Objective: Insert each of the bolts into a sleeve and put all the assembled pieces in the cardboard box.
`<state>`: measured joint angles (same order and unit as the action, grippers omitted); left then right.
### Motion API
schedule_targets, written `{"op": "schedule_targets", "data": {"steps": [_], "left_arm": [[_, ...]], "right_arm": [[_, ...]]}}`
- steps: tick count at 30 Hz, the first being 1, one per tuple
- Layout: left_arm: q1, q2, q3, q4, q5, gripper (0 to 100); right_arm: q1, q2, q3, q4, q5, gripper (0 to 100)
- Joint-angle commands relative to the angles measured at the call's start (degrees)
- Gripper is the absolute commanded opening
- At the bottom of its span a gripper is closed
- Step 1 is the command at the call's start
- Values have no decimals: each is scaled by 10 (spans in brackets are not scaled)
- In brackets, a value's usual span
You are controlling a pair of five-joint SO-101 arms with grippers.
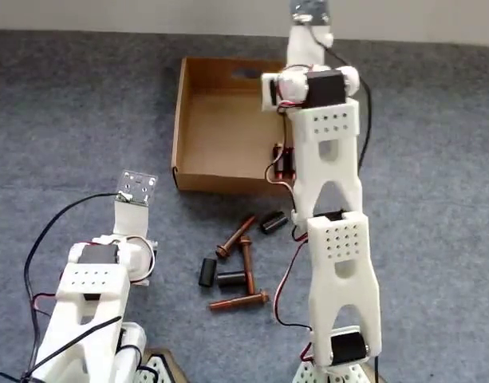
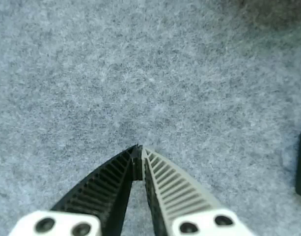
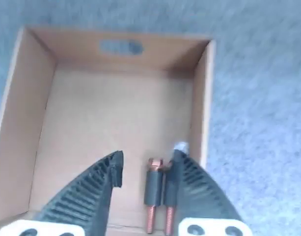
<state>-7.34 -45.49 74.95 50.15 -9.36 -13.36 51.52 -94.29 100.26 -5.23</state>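
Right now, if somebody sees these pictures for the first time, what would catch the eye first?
The right claw hangs open over the cardboard box, above a bolt in a black sleeve that lies on the box floor. Loose copper bolts and black sleeves lie on the grey carpet between the two arms. The left claw is shut over bare carpet.

The surface [image 1: 84, 104] is mottled grey. The cardboard box [image 1: 224, 132] is plain tan. The 3 loose bolts [image 1: 238, 302] are copper-brown and the sleeves [image 1: 207, 272] black. The left end effector [image 2: 140, 150] is ribbed, black on 1 side, pale grey on the other. The arms [image 1: 336, 239] are white.
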Motion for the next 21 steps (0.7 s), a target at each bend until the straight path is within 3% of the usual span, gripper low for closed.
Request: {"op": "schedule_targets", "data": {"steps": [1,5,12,21], "left_arm": [[7,-1,-19,-8,-4,7],[7,0,-19,-11,-4,7],[7,-3,-4,-35,-4,7],[7,-2,-4,-35,-4,7]], "right_arm": [[7,-28,-36,11,-4,101],[-1,-127,64,11,-4,101],[-31,-429,484,2,-3,102],[-85,-714,1031,-168,67,102]]}}
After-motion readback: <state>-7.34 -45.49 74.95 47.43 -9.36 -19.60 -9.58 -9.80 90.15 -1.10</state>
